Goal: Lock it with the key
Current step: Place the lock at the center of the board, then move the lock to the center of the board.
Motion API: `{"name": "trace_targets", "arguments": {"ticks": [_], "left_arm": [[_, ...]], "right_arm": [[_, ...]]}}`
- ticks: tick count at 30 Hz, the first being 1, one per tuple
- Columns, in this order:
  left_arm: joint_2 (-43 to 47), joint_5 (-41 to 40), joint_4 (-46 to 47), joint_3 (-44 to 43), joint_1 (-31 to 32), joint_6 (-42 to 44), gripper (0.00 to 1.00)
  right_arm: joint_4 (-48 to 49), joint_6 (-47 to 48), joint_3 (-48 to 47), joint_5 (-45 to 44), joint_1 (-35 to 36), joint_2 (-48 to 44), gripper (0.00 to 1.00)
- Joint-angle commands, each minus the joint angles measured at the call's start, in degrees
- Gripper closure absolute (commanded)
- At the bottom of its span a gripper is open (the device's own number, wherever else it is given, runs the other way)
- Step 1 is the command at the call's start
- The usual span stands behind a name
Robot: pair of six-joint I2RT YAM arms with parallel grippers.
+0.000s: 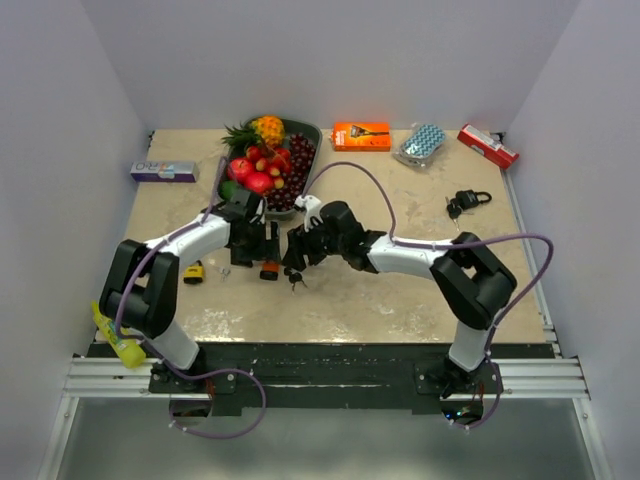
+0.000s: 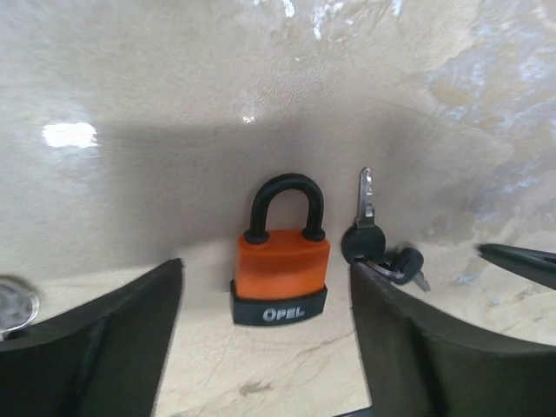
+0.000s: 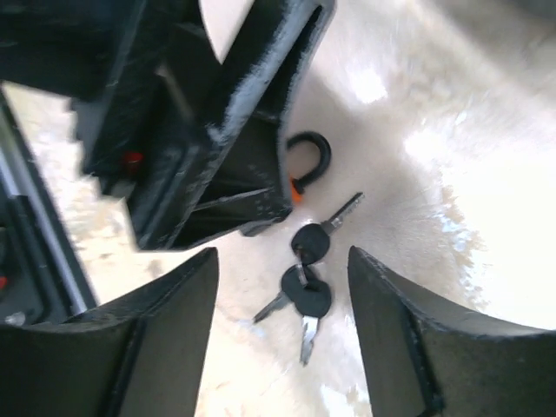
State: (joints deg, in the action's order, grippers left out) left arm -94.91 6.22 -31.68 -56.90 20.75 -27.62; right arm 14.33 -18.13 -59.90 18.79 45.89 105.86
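Left tool spread astride glossy orange padlock; black-headed keys beside

Both arms same build: white link shells, black joint housings. Left arm, right arm. A purple cable loops off each wrist and trails down past the black bases, which sit on a black plate across a silver extruded rail. My jaws are matte black, broad, with curved inner edges. Left ones show scuffed paint.

Orange padlock w/ keys alongside
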Motion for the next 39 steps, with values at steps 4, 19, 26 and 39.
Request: {"name": "trace_targets", "arguments": {"ticks": [4,19,26,39], "left_arm": [[11.9,-0.9,4.5,-9.3,-2.6,9.1,0.01],[11.3,-4.0,16.5,-22.0,-4.2,19.4,0.01],[9.1,-1.0,16.6,-22.5,-6.7,16.3,0.01],[4.4,-0.5,11.6,-26.1,-9.2,12.5,0.02]], "right_arm": [[-10.3,9.3,-4.3,-2.4,-8.4,-12.6,0.22],[-36.5,23.6,-23.1,-5.3,-42.4,-11.9,0.01],[-49.3,18.9,-33.4,-15.3,-53.4,-0.9,0.01],[-51.9,-8.9,-42.0,-35.3,-54.9,11.5,0.01]]}}
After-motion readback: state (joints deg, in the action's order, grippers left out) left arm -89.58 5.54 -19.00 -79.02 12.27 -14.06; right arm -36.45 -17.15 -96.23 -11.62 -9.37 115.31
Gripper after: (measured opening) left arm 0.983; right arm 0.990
